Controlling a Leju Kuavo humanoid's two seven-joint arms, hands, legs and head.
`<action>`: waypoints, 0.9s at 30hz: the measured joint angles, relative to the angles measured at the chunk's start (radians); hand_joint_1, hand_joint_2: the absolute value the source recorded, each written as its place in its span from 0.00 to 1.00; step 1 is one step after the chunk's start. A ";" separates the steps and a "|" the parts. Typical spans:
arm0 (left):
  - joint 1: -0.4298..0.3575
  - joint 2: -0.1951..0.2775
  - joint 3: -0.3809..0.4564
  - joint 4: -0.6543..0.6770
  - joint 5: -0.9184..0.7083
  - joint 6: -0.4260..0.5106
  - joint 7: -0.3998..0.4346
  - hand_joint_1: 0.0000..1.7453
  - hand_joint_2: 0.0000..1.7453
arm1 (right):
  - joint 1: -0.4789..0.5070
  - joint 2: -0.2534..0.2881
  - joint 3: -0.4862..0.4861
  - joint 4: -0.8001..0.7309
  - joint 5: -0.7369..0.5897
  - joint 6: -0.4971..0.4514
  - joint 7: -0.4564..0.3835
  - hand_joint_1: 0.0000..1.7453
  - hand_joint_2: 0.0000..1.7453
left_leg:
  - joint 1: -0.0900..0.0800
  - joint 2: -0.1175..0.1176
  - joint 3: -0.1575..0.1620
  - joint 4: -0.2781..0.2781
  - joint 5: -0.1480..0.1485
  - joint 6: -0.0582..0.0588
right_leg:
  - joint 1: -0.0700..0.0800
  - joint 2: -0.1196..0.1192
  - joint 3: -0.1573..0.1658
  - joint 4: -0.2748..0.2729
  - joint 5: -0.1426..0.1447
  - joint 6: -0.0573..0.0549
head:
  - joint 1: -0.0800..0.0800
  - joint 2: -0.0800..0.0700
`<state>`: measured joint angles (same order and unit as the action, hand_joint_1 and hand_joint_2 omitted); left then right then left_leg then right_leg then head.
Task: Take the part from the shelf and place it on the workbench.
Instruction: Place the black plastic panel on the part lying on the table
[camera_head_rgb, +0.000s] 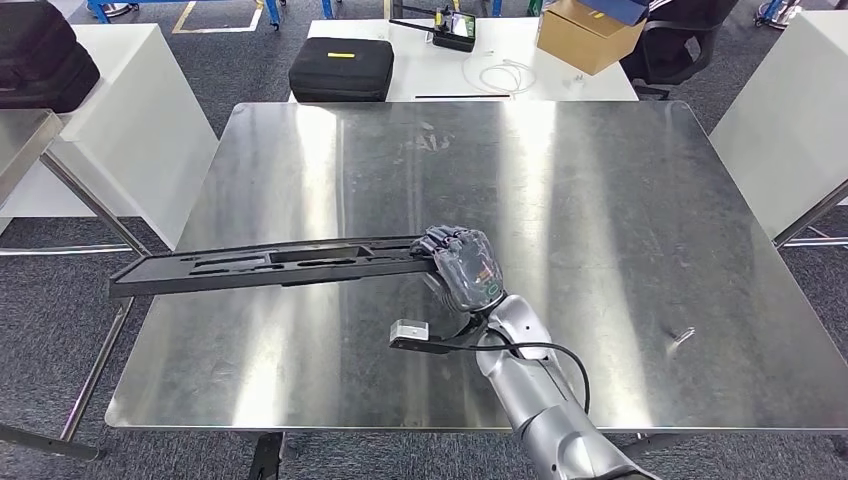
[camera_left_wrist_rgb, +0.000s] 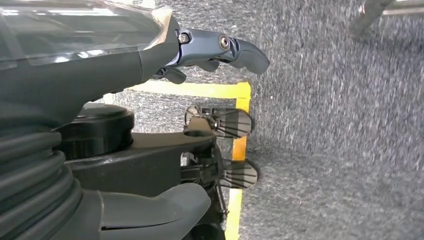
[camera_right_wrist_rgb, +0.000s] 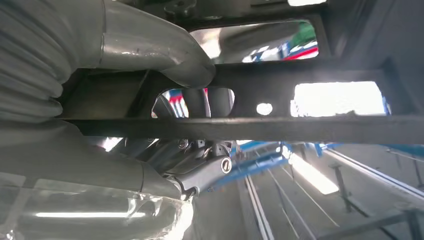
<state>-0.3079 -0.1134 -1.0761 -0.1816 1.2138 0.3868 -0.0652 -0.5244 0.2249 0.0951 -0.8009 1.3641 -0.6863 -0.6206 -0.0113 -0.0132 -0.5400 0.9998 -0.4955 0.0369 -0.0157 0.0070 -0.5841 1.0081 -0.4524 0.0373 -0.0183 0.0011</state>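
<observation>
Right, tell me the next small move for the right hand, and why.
Probably lower the long black part flat onto the steel workbench, then let go. The right hand grips one end, and the far end juts past the bench's left edge.

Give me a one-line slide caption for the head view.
Right hand grips one end of the long black part, holding it over the steel workbench.

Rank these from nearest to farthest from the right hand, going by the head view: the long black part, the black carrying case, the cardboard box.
1. Long black part: gripped at one end by the right hand, reaching out to the robot's left.
2. Black carrying case: beyond the steel workbench, ahead and slightly left.
3. Cardboard box: farthest, on the white table ahead and right.
</observation>
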 joint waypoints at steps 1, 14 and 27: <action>-0.003 0.000 -0.003 0.000 -0.004 -0.004 0.005 0.00 1.00 | -0.001 0.005 -0.017 -0.021 0.048 0.000 0.026 1.00 1.00 | 0.000 0.000 0.000 0.000 0.000 0.000 | 0.000 0.000 0.000 0.000 0.000 0.000 | 0.000 0.000; -0.019 -0.003 -0.019 0.000 -0.021 -0.020 0.019 0.00 1.00 | -0.100 -0.044 0.054 -0.078 0.182 0.000 0.426 1.00 1.00 | -0.001 0.001 0.000 0.001 0.000 0.000 | 0.000 0.000 0.000 0.000 0.001 0.001 | 0.000 0.000; -0.023 -0.002 -0.025 0.000 -0.047 -0.056 0.017 0.00 1.00 | -0.183 -0.129 0.067 0.035 0.190 0.000 0.609 0.50 0.50 | -0.002 0.000 0.000 0.002 0.000 0.000 | -0.001 0.000 0.000 0.000 0.001 0.002 | 0.000 0.000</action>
<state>-0.3313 -0.1157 -1.1011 -0.1812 1.1670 0.3312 -0.0485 -0.7073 0.0955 0.1618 -0.7658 1.5545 -0.6866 -0.0112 -0.0129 -0.0129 -0.5403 1.0015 -0.4955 0.0371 -0.0168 0.0072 -0.5840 1.0080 -0.4511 0.0393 -0.0183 0.0011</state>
